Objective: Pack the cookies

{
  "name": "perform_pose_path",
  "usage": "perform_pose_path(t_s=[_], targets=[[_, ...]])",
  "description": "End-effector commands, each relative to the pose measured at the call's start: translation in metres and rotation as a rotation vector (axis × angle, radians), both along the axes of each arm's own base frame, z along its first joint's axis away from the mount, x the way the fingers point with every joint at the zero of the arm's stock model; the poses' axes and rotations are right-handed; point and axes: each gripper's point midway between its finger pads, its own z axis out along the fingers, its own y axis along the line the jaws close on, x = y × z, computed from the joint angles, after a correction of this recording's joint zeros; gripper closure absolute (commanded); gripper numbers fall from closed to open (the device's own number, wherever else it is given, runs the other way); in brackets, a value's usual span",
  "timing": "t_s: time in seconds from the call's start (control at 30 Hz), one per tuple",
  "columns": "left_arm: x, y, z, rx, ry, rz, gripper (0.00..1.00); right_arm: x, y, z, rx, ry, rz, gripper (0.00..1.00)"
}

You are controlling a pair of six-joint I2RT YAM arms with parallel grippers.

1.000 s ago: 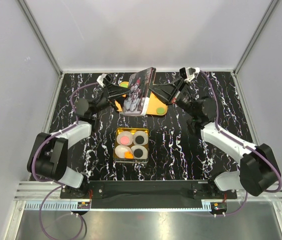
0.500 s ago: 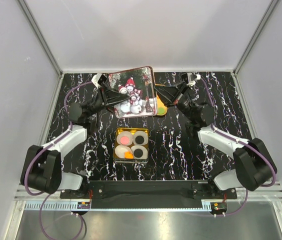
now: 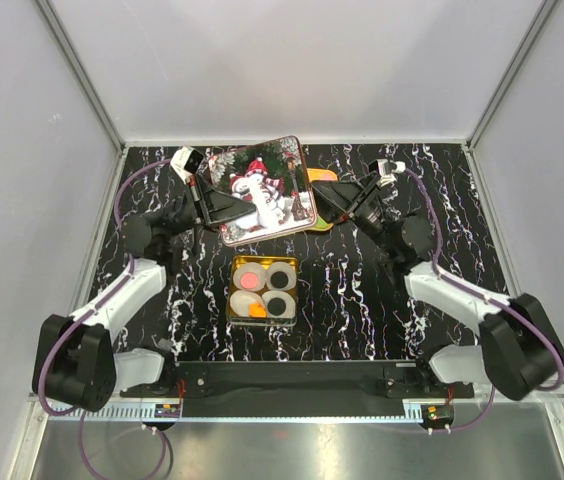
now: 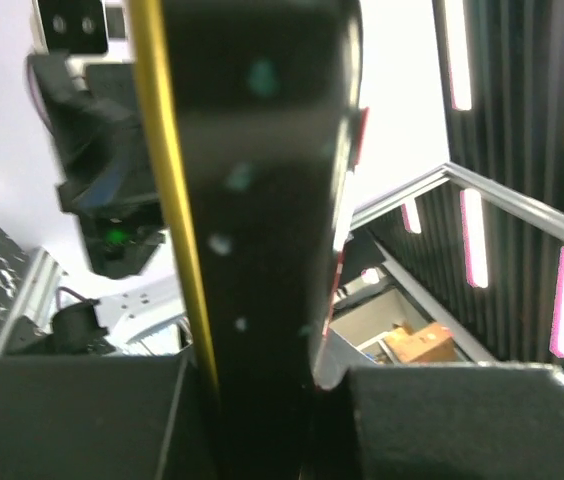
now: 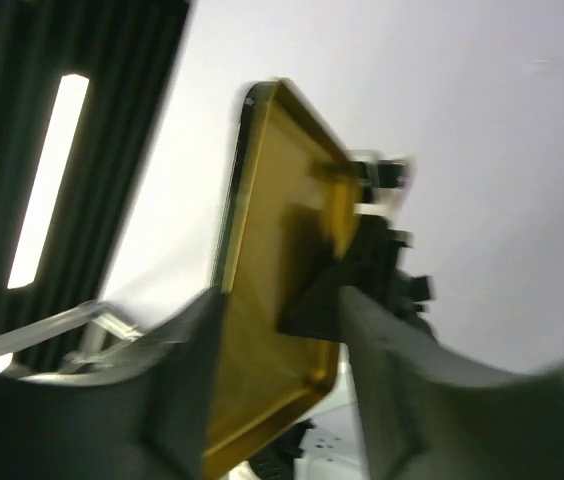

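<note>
Cookies: small pink, black and orange discs lying in four white paper cups inside a gold box on the marbled table. You will find the box below both claws and on their base side, roughly midway between them.

Your left claw is clenched on the left edge of the lid. This square lid has a snowman picture facing up and is held off the table over its far half. From the left wrist, the lid's dark rim, with its gold line, runs straight up between the two fingers.

Your right claw sits at the opposite, right edge of the lid, facing the left claw across it. It is released, its fingers spread apart. From the right wrist, the lid's gold inner face stands between the spread fingers. You cannot tell whether either finger touches it.

Part of an orange tray shows on the table just beneath the right claw, under the lid's near right corner.
</note>
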Motion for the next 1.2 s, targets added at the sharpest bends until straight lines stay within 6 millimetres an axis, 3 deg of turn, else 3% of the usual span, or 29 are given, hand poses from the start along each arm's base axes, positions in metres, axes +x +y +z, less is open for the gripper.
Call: perform_pose_path(t_s=[0.0,0.03,0.07,0.1,0.13,0.2,0.33,0.4,0.43,0.53,0.73,1.17], targets=[[-0.006,0.006,0.009,0.004,-0.132,0.079,1.00,-0.004,0.009,-0.040,-0.224,0.053,-0.039,0.35],[-0.001,0.005,0.001,0.028,-0.099,0.084,1.00,-0.004,0.002,-0.038,-0.252,0.037,-0.096,0.31],[-0.002,0.006,-0.002,0.039,-0.099,0.091,1.00,-0.002,-0.002,-0.049,-0.289,0.065,-0.122,0.29],[0.000,0.006,-0.008,0.055,-0.104,0.102,1.00,0.003,-0.004,-0.072,-0.365,0.148,-0.137,0.27],[0.002,0.006,-0.019,0.080,-0.076,0.096,1.00,0.005,-0.015,-0.072,-0.390,0.148,-0.190,0.22],[0.002,0.005,-0.031,0.110,-0.073,0.094,1.00,0.005,-0.023,-0.093,-0.463,0.193,-0.214,0.20],[0.005,0.001,-0.066,0.212,0.000,0.078,1.00,-0.007,-0.031,-0.095,-0.629,0.066,-0.248,0.17],[0.001,0.000,-0.074,0.255,-0.038,0.073,1.00,-0.011,-0.030,-0.107,-0.718,0.045,-0.226,0.14],[0.003,0.000,-0.087,0.295,0.031,0.066,1.00,-0.012,-0.028,-0.110,-0.757,0.003,-0.212,0.13],[0.001,0.001,-0.106,0.384,0.035,0.078,1.00,-0.015,-0.023,-0.117,-0.777,-0.034,-0.175,0.11],[-0.008,0.001,-0.121,0.404,0.045,0.040,1.00,-0.018,-0.004,-0.123,-0.737,-0.087,-0.061,0.09],[-0.024,-0.005,-0.106,0.345,0.021,-0.036,0.98,-0.018,0.024,-0.098,-0.549,-0.159,0.092,0.12]])
